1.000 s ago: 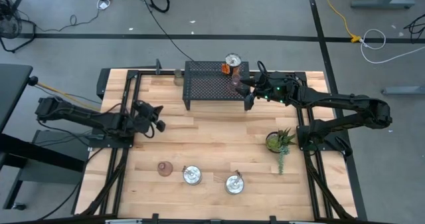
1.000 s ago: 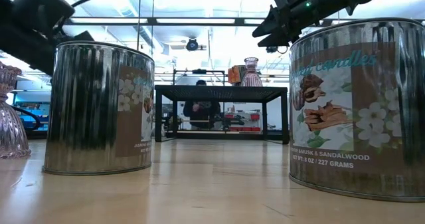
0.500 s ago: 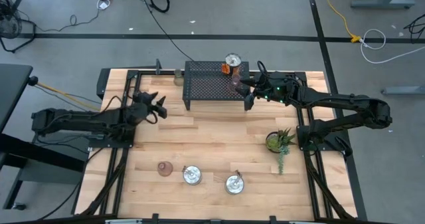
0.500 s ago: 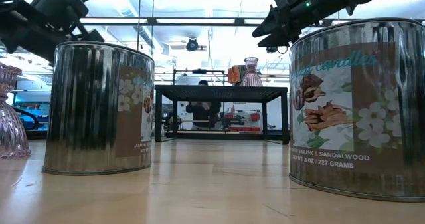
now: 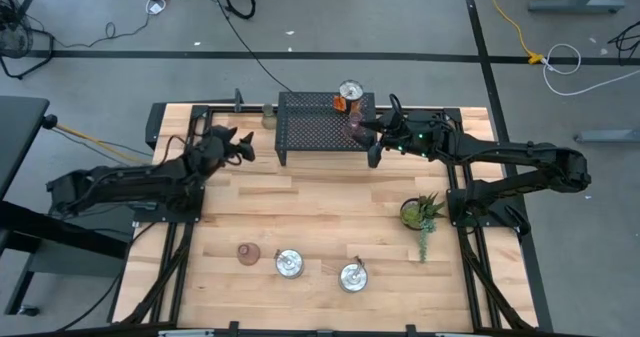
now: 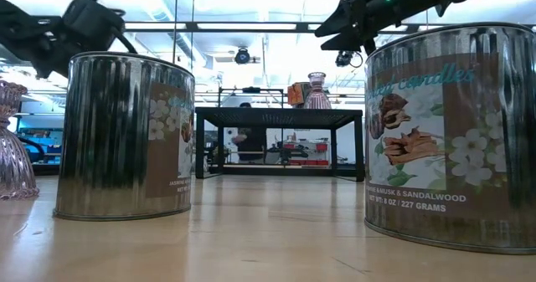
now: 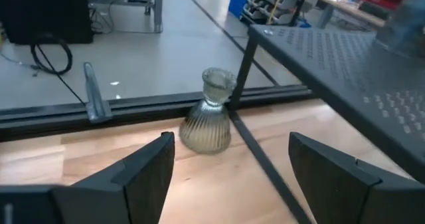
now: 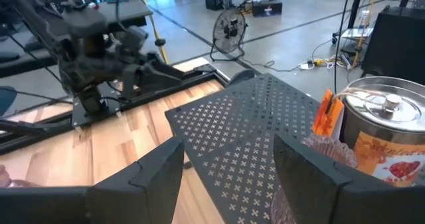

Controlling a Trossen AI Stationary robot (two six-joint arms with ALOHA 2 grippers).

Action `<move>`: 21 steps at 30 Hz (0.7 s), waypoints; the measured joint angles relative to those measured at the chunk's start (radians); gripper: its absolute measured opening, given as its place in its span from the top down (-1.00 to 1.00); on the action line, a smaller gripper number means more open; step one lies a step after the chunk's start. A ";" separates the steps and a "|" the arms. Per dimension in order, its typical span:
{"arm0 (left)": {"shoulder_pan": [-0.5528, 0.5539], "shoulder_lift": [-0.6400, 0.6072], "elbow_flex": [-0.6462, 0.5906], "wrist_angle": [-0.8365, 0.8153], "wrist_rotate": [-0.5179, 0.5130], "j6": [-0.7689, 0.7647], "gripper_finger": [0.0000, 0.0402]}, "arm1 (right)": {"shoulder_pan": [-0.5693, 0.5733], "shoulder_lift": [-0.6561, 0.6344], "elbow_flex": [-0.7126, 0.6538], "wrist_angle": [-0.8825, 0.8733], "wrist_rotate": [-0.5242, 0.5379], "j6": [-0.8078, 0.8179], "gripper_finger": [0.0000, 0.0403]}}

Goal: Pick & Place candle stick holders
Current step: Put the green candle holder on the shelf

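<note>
We note left gripper [image 7: 226, 167] has swung from table's [image 5: 330, 192] left side toward far edge, fingers [image 7: 143, 171] now apart where they were together — approach to pale green holder [image 7: 208, 121] underway. Holder stands upright just beside black rack's [image 5: 320, 127] leg, long axis vertical, narrow neck up. Right gripper [image 8: 226, 164] unmoved, fingers apart, empty — above rack by pinkish holder [image 5: 357, 127]. Third holder [image 5: 247, 252] near front edge.
</note>
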 joint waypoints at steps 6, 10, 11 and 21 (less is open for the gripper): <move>0.145 0.178 0.066 0.081 0.129 0.006 -0.48 | 0.005 0.000 0.000 -0.008 0.000 -0.017 -0.15; 0.220 0.304 0.156 0.081 0.219 0.002 -0.48 | 0.013 0.000 0.000 -0.008 0.000 -0.046 -0.15; 0.233 0.335 0.181 0.081 0.238 0.002 -0.48 | 0.016 0.000 0.000 -0.008 0.000 -0.054 -0.15; 0.288 0.601 0.366 0.066 0.327 0.051 -0.48 | 0.030 0.000 0.000 -0.006 -0.001 -0.120 -0.15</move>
